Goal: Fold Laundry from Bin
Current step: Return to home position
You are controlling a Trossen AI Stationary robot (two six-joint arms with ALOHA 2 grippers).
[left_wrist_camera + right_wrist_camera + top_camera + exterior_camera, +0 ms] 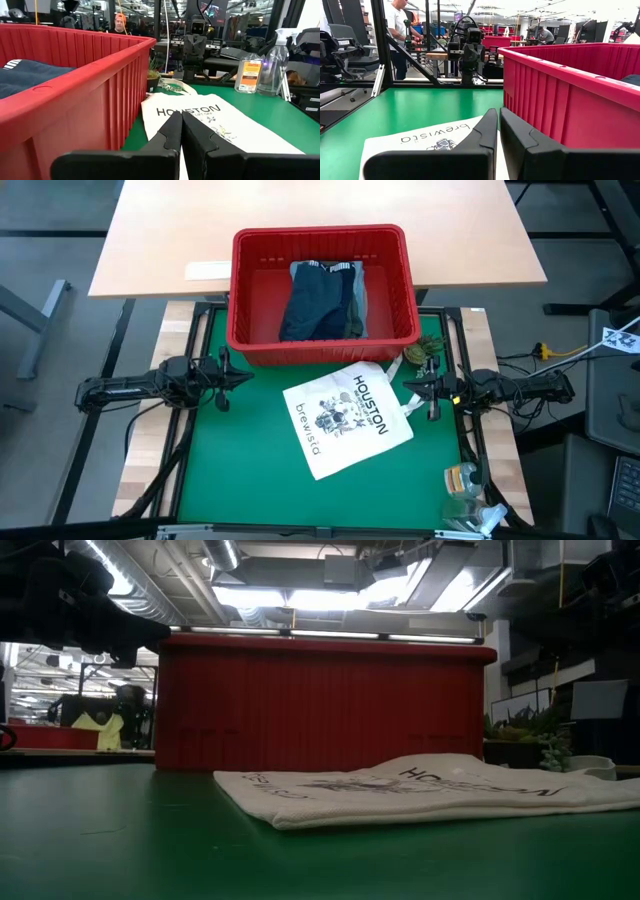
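We find the left arm's fingers [167, 135] clenched together on nothing, well above the green tabletop [240, 470] beside one near corner of the red bin [320, 235]. The right arm's fingers [485, 132] are likewise pressed together and empty by the other near corner. Between them a white tote bag [345, 420] lies flat just beside the bin, and the laundry [315, 305] sits inside it, navy shorts uppermost.

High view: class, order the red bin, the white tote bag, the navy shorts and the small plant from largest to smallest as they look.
1. red bin
2. white tote bag
3. navy shorts, judged only by the part showing inside the bin
4. small plant
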